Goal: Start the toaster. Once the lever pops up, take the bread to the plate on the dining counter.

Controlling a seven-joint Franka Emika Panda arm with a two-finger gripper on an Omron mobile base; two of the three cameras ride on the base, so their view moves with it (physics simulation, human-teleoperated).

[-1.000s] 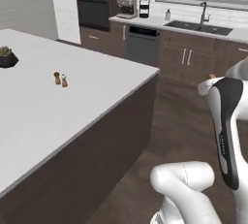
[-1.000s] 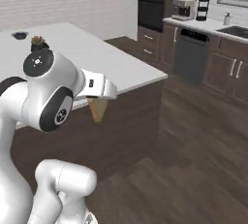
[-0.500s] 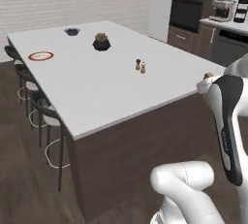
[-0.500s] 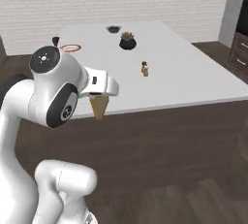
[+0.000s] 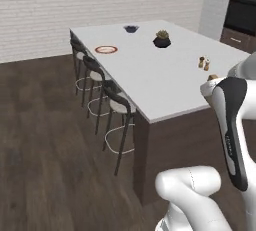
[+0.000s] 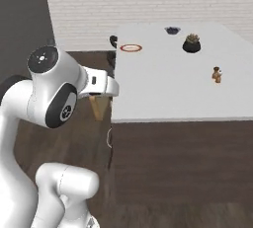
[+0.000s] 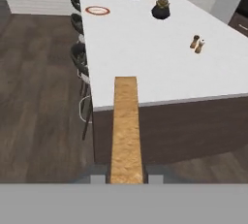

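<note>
- Dark wood planks cover the floor (image 5: 45, 140) of the rendered kitchen, with a pale brick wall (image 5: 100, 5) behind.
- On it stands the very large white rectangular dining counter (image 5: 150, 75) with its dark wood base; black stools with pale seats (image 5: 117, 107) line its long side in the left base view.
- At the far end of the slab, near the stool side, lies the round flat plate with an orange-red rim and pale centre (image 5: 106, 49) (image 6: 131, 48) (image 7: 97, 10).
- Beyond the plate sits a small dark bowl (image 5: 131, 28), and near that a black pot holding a spiky plant (image 5: 162, 39) (image 7: 161, 8).
- Two small brown shakers (image 5: 204, 63) (image 7: 197, 42) stand side by side on the slab, well apart from the plate.
- The two-finger gripper (image 7: 127, 175) is pinching the square tan slice of bread with a darker brown crust edge (image 7: 126, 131): in the hand view the slice stands edge-on between the two tips and reaches up toward the near edge of the slab.
- In the right base view the tan bread (image 6: 98, 107) hangs below the white hand, off the slab and beside its near corner, well apart from the plate.
</note>
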